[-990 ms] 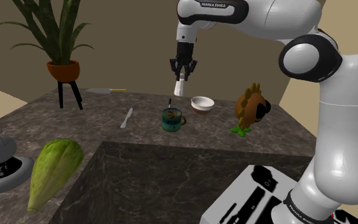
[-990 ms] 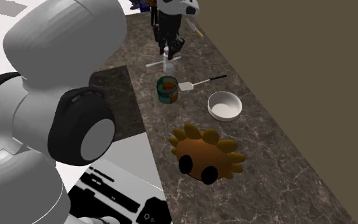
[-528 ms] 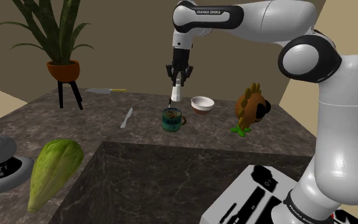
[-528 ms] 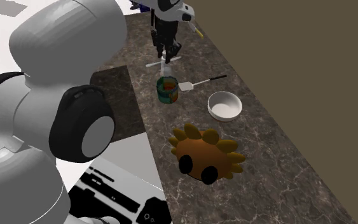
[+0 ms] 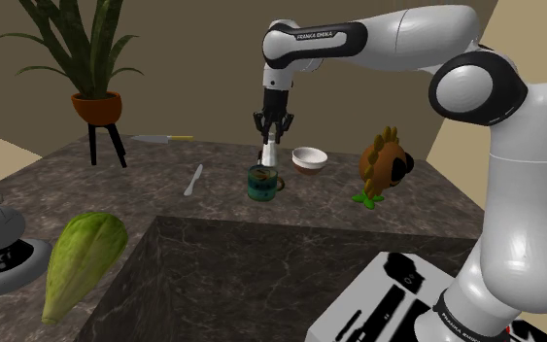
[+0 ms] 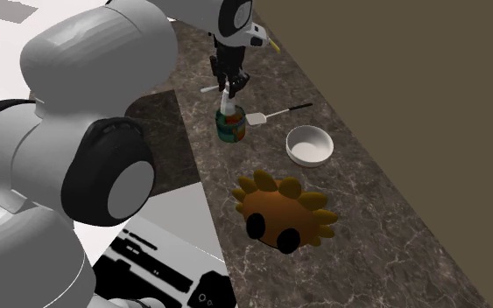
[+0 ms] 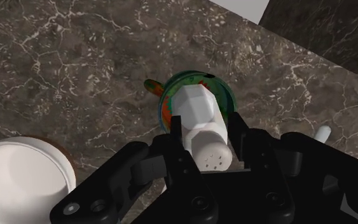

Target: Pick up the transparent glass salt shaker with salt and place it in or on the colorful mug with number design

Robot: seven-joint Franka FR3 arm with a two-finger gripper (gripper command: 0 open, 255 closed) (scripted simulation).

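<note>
White and faceted, the salt shaker [image 7: 199,124] is clasped on both sides by the black fingers [image 7: 240,132], which are drawn in narrowly around its body, its perforated cap toward the hand. In the shoulder view it hangs upright just above the centre of the frame, directly over the colourful mug [image 5: 262,184] and close to its rim; whether its base touches the mug cannot be told. The mug stands on the dark marbled counter [image 5: 164,175], with a white bowl [image 5: 309,158] just beside it toward the frame's right and a sunflower toy [image 5: 385,165] further right.
</note>
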